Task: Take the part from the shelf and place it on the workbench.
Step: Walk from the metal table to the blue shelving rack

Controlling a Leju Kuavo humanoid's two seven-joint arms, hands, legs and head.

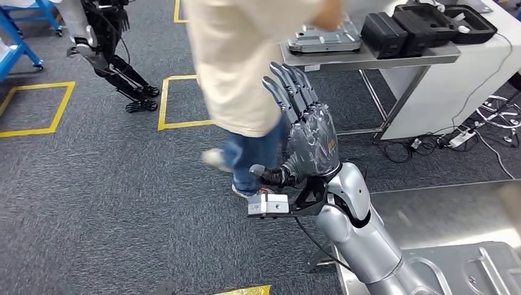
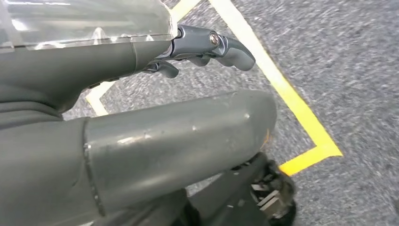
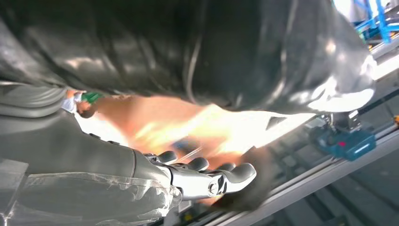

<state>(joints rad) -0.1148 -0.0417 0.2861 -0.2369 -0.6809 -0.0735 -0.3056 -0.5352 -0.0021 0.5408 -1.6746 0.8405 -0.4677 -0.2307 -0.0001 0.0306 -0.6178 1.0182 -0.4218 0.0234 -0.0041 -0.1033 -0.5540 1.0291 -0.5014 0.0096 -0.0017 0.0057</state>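
You looked at a right hand (image 1: 312,138) of glossy grey metal, its forearm cover polished silver. The floor (image 1: 110,203) was rough, matt grey carpet with smooth yellow tape lines. The workbench (image 1: 368,58) top showed dull brushed metal, carrying matt black plastic cases (image 1: 424,27).

grey speckled carpet (image 1: 92,203), yellow floor lines (image 1: 37,107) (squares), silver hand (image 1: 304,123)

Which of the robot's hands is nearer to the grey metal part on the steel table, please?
Right. The right hand is raised in front of the steel table, short of the grey metal part; the left hand hangs over carpet.
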